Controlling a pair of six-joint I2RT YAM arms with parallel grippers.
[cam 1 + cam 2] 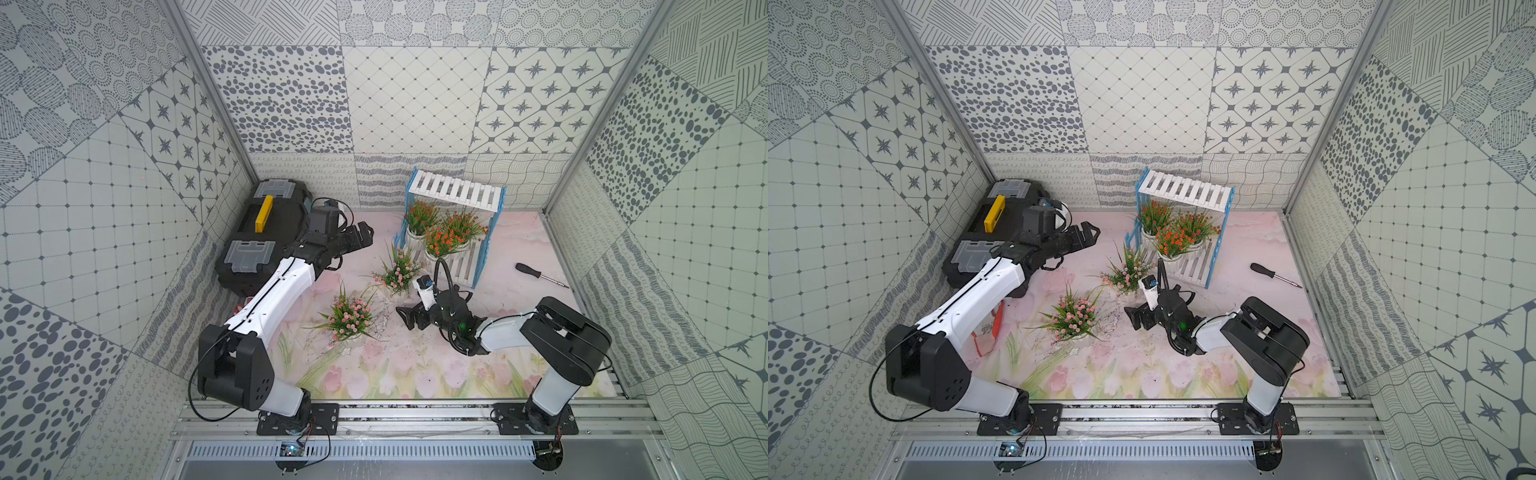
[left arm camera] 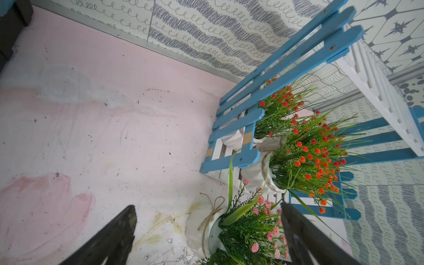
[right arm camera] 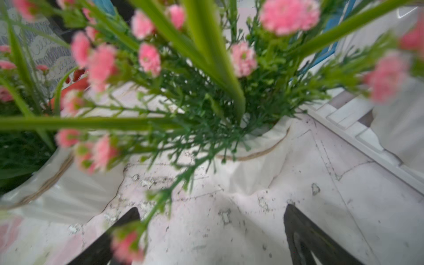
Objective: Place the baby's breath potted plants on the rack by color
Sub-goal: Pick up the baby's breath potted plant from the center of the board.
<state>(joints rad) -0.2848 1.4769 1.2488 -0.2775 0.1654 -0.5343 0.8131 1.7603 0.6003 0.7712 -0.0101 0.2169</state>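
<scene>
Finding the task partly done: the orange-red baby's breath plants (image 1: 442,241), three in number, stand crowded together on the lower tier of the rack (image 1: 455,192), and its upper tier carries nothing in both top views. Outstanding, in my judgement, are both pink ones, presumably for that upper tier. The nearer pink plant (image 1: 397,272) stands upright on the tabletop (image 1: 519,332) just beside the rack's front corner; the farther pink plant (image 1: 349,316) stands apart from it, toward the front edge. The right hand (image 1: 405,318) is low over the tabletop with its jaws wide apart and nothing between them. The right wrist view puts the nearer plant's pot just ahead of it, with no contact visible. The left hand (image 1: 361,237) hovers near the black toolbox (image 1: 266,232), jaws apart and empty, well clear of both pink plants.
</scene>
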